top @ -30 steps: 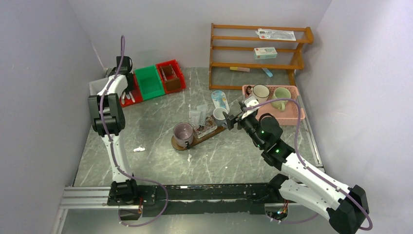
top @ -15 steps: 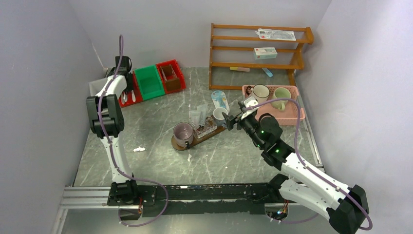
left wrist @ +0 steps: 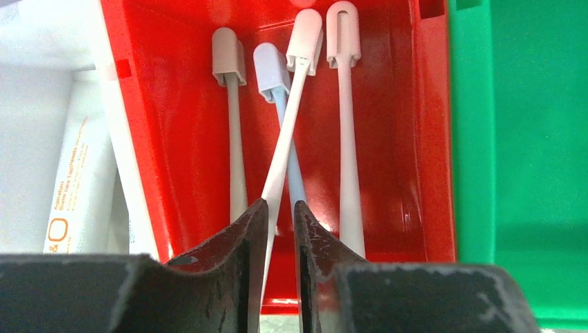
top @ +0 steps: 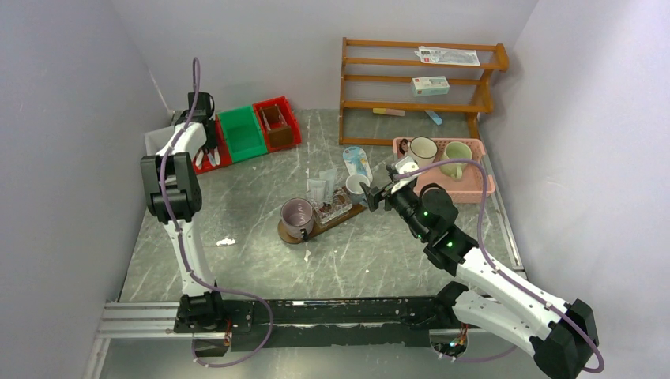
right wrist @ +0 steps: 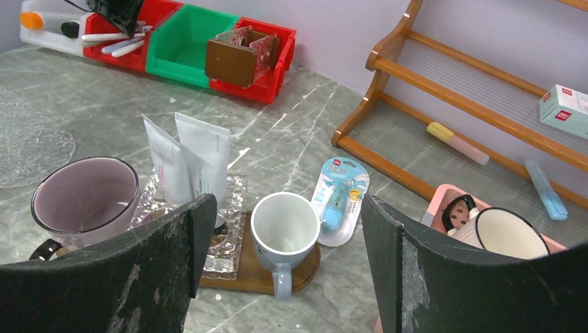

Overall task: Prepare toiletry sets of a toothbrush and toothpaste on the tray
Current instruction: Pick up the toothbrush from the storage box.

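Several toothbrushes lie in the red bin (left wrist: 173,139). A slanted white toothbrush (left wrist: 286,139) crosses a blue one (left wrist: 277,90), and its handle runs between my left gripper's (left wrist: 279,208) jaws. They stand barely apart, with a sliver of red bin showing beside the handle. The dark oval tray (top: 345,217) carries a purple mug (top: 298,215), a glass dish (right wrist: 229,229) with two white tubes (right wrist: 201,156) and a white mug (right wrist: 284,232). My right gripper (top: 378,193) hovers wide open just right of the white mug, holding nothing.
A green bin (top: 242,133) and a red bin with a brown box (top: 276,122) stand beside the toothbrush bin, a white bin (top: 158,140) with tubes to its left. The wooden shelf (top: 419,79), pink basket (top: 474,185) with mugs and a blister pack (top: 357,163) fill the back right.
The left arm has shifted slightly over the red bin. The right arm and the things on the tray have not moved.
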You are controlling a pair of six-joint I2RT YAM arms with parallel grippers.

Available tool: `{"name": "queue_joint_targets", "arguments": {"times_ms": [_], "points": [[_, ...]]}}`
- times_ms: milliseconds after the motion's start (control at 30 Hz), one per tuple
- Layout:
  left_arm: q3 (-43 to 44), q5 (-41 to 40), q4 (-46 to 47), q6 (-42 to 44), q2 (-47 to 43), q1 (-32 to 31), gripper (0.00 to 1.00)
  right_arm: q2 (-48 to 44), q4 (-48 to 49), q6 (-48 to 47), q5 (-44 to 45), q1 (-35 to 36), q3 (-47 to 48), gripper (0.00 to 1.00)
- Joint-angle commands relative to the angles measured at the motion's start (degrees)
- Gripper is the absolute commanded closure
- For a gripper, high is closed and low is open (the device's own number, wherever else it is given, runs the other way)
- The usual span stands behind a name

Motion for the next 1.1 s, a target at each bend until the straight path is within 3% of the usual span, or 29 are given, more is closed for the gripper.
{"name": "queue_joint_targets", "arguments": {"times_ms": [0, 567, 1067], "points": [[0.63, -0.10, 0.34, -0.42, 1.75, 0.45, 0.74, -0.42, -0.47, 0.11, 0.22, 0.02, 0.33, 0.20], [1.47, -3.92, 0.11, 1.52, 4.78, 0.36, 0.72, -0.61, -0.19, 0.22, -0.34, -0.06, 0.06, 0.19], [1.85, -4.00, -0.63, 2.13, -3.07, 0.32, 0.92, -0.80, -0.61, 0.29, -0.26, -0.04, 0.66, 0.19]]}}
